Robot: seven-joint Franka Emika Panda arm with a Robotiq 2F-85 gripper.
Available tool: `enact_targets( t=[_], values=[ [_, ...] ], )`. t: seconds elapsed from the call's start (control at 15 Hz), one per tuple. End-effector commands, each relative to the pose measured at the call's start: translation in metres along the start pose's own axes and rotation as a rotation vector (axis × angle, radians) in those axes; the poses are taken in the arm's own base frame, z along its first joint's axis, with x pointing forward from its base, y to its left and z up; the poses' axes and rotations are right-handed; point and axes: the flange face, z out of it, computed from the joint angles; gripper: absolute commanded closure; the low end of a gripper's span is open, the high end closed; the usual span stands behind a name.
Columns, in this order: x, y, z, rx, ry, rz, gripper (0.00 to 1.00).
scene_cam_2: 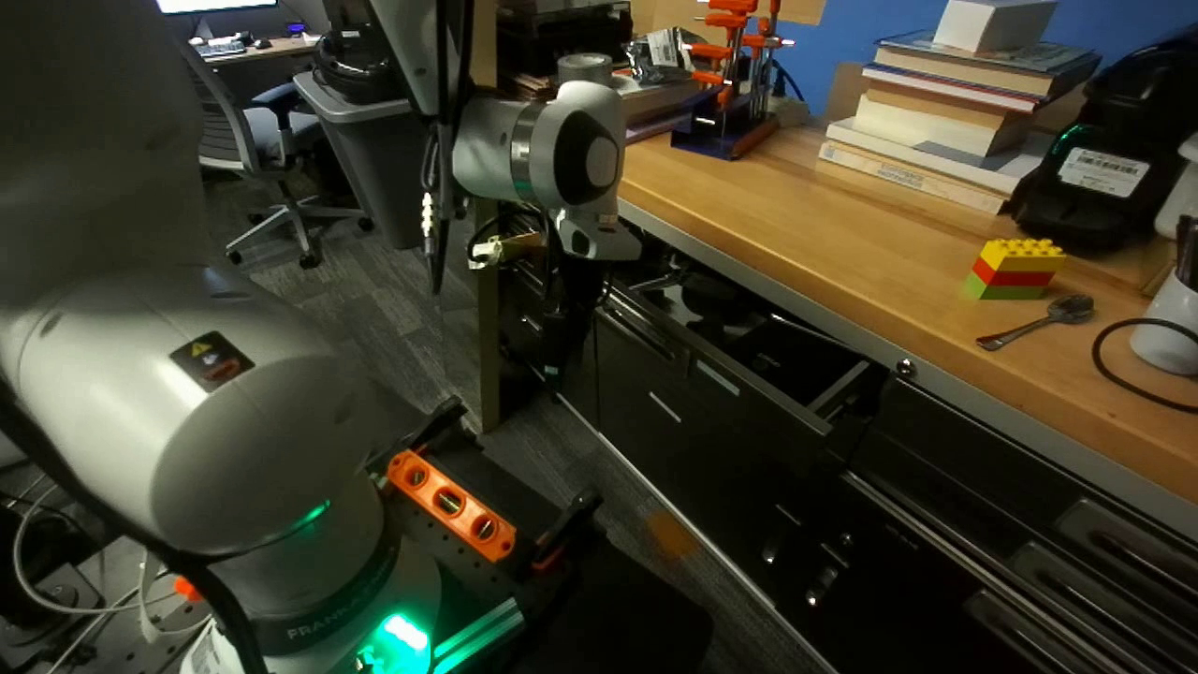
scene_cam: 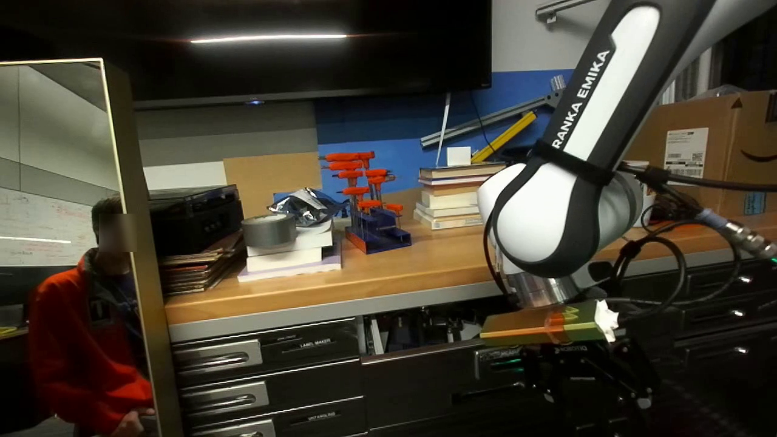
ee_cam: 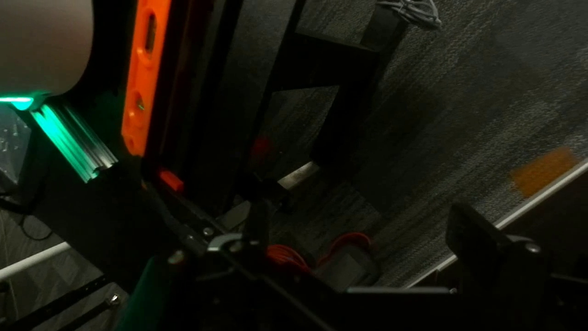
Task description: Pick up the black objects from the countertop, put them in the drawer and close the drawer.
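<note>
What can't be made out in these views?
Wrist view: red-rimmed grey thing, partly behind the gripper.
In an exterior view: right end of the drawer, behind the gripper.
In both exterior views: its contents, dark on dark.
In an exterior view: white label, print too small; white cup, cut off by right edge.

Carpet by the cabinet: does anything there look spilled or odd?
Yes: an orange patch at the foot of the cabinet, odd against the grey carpet. Whether spill, mark or inlay, I cannot tell.
</note>
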Motion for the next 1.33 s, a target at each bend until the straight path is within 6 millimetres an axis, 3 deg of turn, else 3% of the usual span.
enact_targets(
  t=[0.0, 0.8, 1.27],
  values=[
    [0.013, -0.018, 0.011, 0.091, -0.033, 0.087, 0.0],
    [0.045, -0.069, 0.038, 0.591, 0.044, 0.255, 0.0],
    [0.047, -0.141, 0.022, 0.769, 0.051, 0.222, 0.0]
  ],
)
